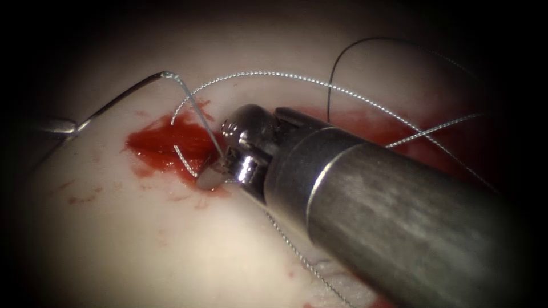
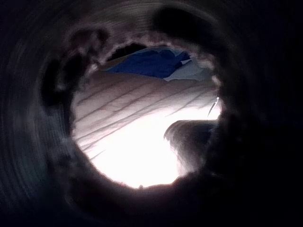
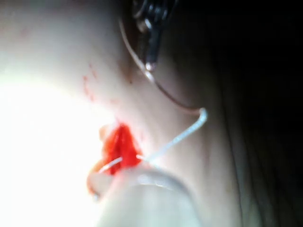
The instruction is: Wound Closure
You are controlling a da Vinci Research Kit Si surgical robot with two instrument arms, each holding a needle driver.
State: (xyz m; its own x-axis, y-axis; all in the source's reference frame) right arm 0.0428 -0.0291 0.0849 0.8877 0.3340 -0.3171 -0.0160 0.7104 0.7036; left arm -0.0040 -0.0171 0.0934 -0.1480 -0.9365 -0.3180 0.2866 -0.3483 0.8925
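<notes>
Where the thick shaft from the lower right of the endoscope view ends, the right tool sits with its tip down at the right-hand edge of the cut. Its jaws are drawn narrow and seem to be closed on the thread just above the wound, though the grip itself is partly hidden by the wrist.

From those jaws the thread runs straight up and to the left to the blunt end of the needle. A short bend of thread lies in the cut just left of the tip. A longer loop rises from the wound's upper edge, arches over the tool's wrist and trails off to the right, crossing another strand there. One more strand runs down along the underside of the shaft.

Red fluid fills the cut and smears the tissue beside it, with fainter streaks further left and a wider stain behind the shaft on the right.

Well to the left of the cut, the left tool has its jaws clamped on the needle. In the right wrist view its tip pinches the curve away from the thread end, roughly mid-body. The needle is out of the tissue, held above it on the left side of the cut, its thread end toward the wound.
</notes>
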